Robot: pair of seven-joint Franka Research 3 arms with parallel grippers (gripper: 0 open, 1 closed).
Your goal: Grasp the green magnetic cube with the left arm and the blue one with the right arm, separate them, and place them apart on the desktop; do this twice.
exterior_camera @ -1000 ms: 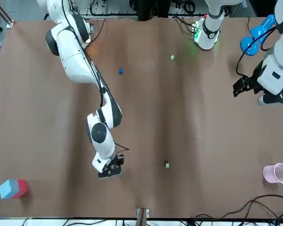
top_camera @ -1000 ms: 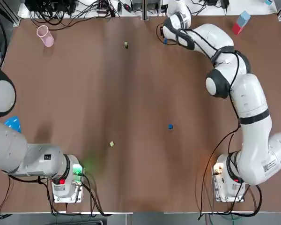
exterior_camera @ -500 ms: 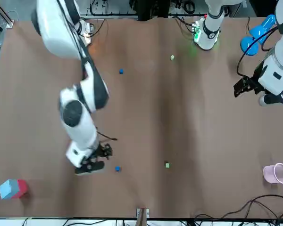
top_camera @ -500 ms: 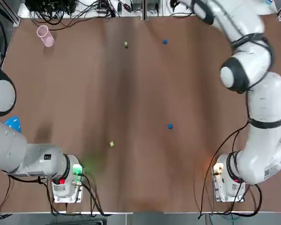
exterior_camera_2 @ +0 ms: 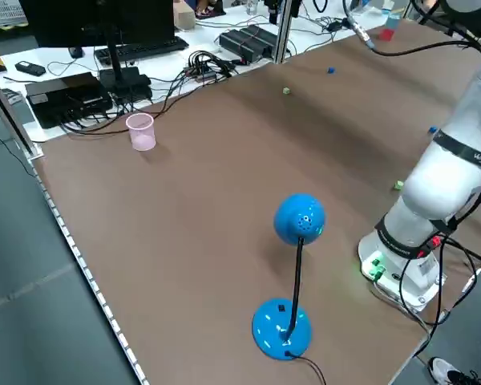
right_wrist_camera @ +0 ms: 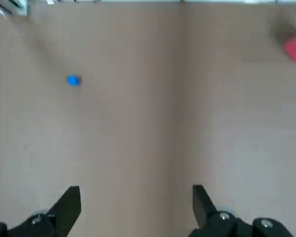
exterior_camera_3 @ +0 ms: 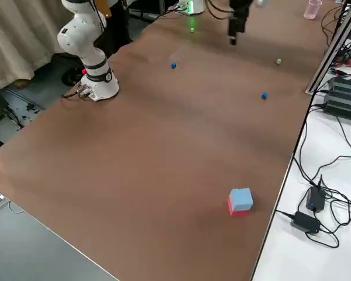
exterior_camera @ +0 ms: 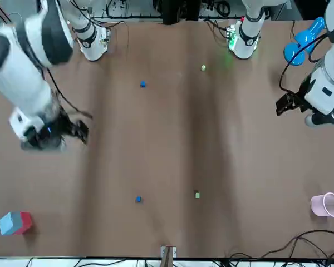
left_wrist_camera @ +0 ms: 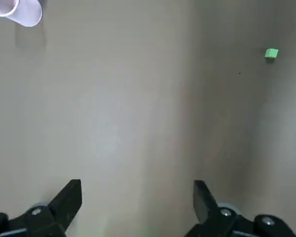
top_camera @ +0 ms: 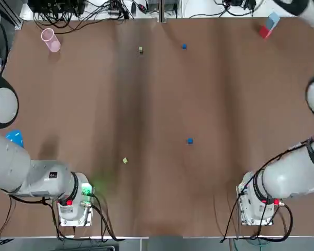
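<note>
Brown desktop point(top_camera: 225, 104), two green cubes point(top_camera: 141, 50) point(top_camera: 125, 160), two blue cubes point(top_camera: 184, 46) point(top_camera: 190, 140); left fingers point(left_wrist_camera: 69, 201) and right fingers point(right_wrist_camera: 69, 203) wide

Brown table point(top_camera: 225, 94); blue cubes point(top_camera: 190, 140); green cubes point(top_camera: 125, 160); pink cup point(top_camera: 51, 40); blue lamp point(top_camera: 14, 138); red-blue block point(top_camera: 269, 24).

You face a smooth, matt brown table point(top_camera: 146, 104), glossy white arm shells point(exterior_camera: 22, 83), a matt black left gripper point(left_wrist_camera: 137, 186) and a translucent pink plastic cup point(top_camera: 51, 41).

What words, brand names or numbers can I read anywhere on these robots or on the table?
None can be read.
A small dark label sits on the left arm near its base: too small to read.
The pink cup and the table show no print.
</note>
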